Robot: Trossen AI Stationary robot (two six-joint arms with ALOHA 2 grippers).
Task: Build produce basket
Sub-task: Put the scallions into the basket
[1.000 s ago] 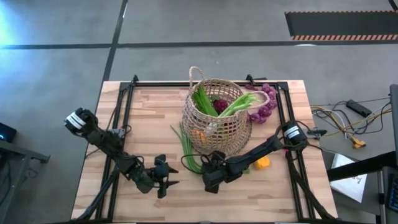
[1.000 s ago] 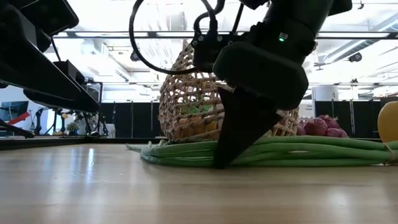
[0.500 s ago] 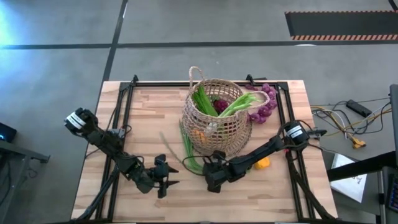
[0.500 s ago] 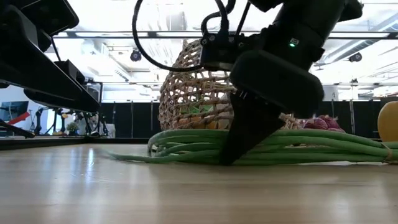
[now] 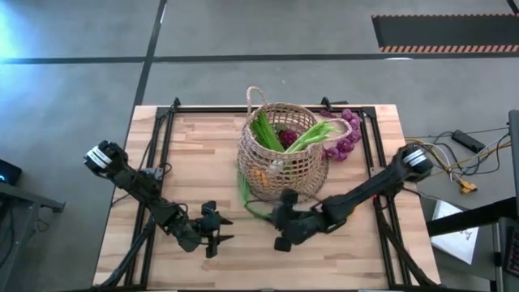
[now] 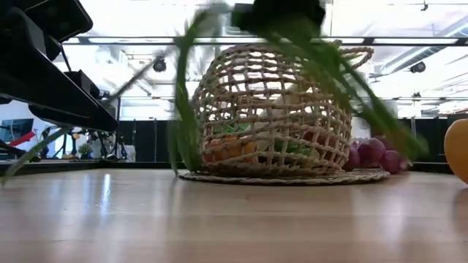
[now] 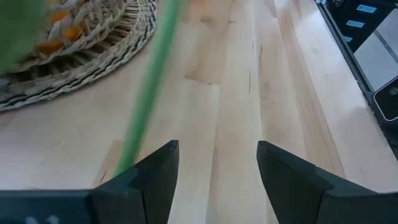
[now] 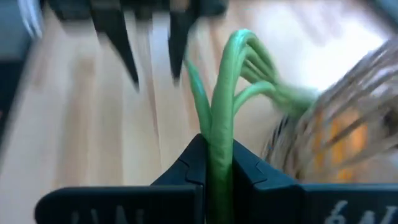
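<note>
The wicker basket [image 5: 280, 152] stands on a flat woven disc at the table's middle, with green stalks, a dark red item and orange pieces inside. Purple onions [image 5: 341, 143] lie against its right side. My right gripper [image 5: 280, 217], just in front of the basket, is shut on a bunch of long green stalks [image 8: 219, 106]. In the low view the stalks [image 6: 186, 109] hang blurred on both sides in front of the basket [image 6: 274, 109]. My left gripper [image 5: 216, 230] stands open, low at the near left, holding nothing. One stalk [image 7: 149, 87] crosses its view. My right gripper pinches the bunch of green stalks [image 8: 217, 155] between its two fingers, somewhere along their length. The stalks run up between the fingers and bend over past them. They hang raised above the table, their ends drooping on either side. Whether any tip touches the wood, I cannot tell.
A yellow-orange pepper [image 6: 457, 150] lies on the table to the right, near my right arm. The flat woven disc [image 6: 285, 177] sticks out around the basket's foot. Black frame rails run along the table's left and right sides. Bare wood lies along the near edge.
My right gripper has shut on the green stalks that lay on the table in front of the basket and has gone up with them. The stalks have left the table and now hang bent over from the fingers, swinging.
</note>
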